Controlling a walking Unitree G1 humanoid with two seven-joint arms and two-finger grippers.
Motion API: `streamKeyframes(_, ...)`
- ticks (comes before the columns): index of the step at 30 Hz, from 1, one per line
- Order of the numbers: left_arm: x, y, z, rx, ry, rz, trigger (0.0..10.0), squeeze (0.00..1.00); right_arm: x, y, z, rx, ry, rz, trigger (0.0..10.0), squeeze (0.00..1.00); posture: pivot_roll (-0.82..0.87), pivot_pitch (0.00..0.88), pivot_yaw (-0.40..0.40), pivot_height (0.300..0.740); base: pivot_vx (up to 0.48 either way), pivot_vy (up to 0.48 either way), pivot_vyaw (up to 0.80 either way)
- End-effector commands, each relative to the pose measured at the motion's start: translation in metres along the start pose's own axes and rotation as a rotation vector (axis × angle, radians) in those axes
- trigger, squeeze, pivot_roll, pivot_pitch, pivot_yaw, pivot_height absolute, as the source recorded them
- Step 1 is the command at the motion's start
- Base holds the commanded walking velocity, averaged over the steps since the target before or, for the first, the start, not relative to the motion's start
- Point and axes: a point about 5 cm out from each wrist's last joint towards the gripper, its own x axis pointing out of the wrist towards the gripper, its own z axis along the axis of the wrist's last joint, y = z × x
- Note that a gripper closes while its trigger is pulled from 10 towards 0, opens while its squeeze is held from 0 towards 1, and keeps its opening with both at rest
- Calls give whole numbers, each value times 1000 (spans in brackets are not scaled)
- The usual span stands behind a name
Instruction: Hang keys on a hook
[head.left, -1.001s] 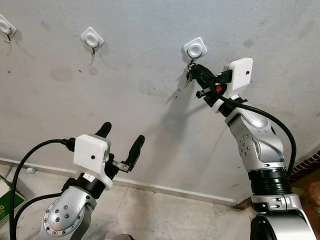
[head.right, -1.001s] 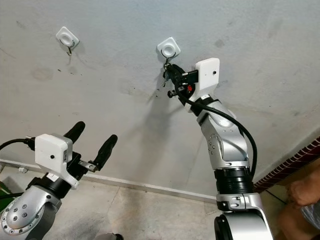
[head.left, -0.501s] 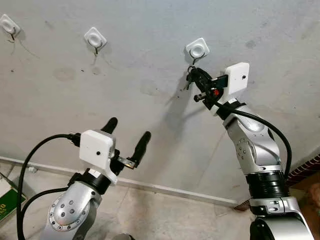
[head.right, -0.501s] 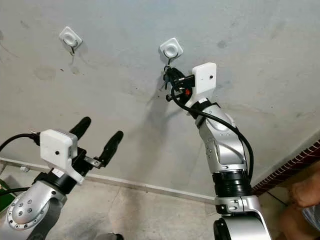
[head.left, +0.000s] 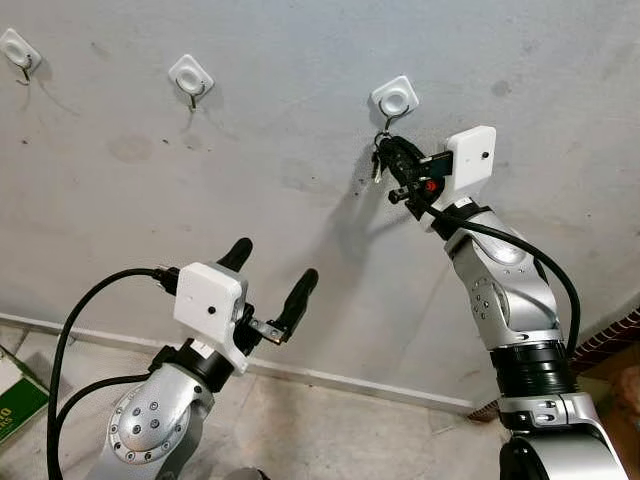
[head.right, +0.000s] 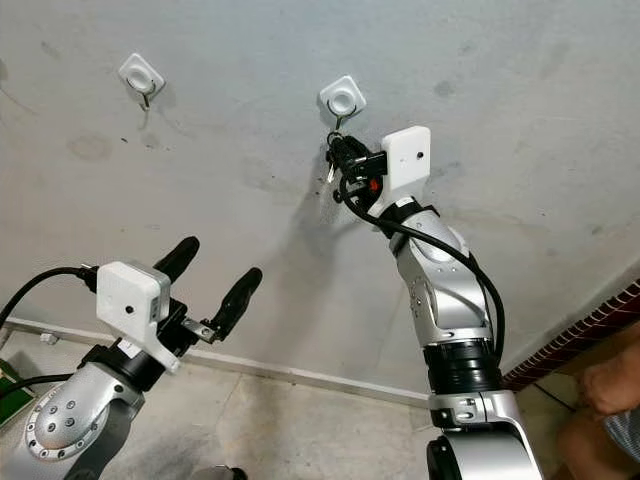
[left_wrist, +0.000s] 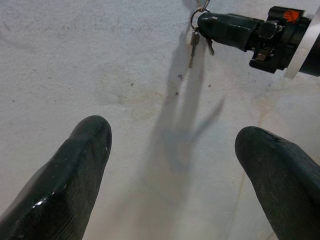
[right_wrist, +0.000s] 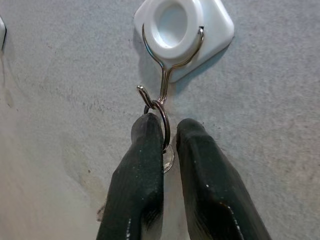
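In the left eye view we see our right gripper (head.left: 397, 160) raised to the wall (head.left: 250, 120), just under the white hook (head.left: 394, 99), and our left gripper (head.left: 268, 285) low with fingers spread, grasping nothing. In the right wrist view the fingers (right_wrist: 137, 170) are parted at the key ring (right_wrist: 161, 120), which sits on the hook's wire. In the left wrist view the keys (left_wrist: 194, 42) hang beside the right gripper's fingertip.

Right arm is raised and extended, its right gripper (right_wrist: 169, 132) nearly closed, fingers narrowly parted. Left arm is held low, left gripper (head.left: 270, 283) spread wide, pointed upward.
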Motion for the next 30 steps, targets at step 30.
streamKeyframes(30,-3,7,-10,-5,37,39,10000,0,-26,-16,-28,-126,80,-121,10000,1000,159,101,-36,740,0,0,0)
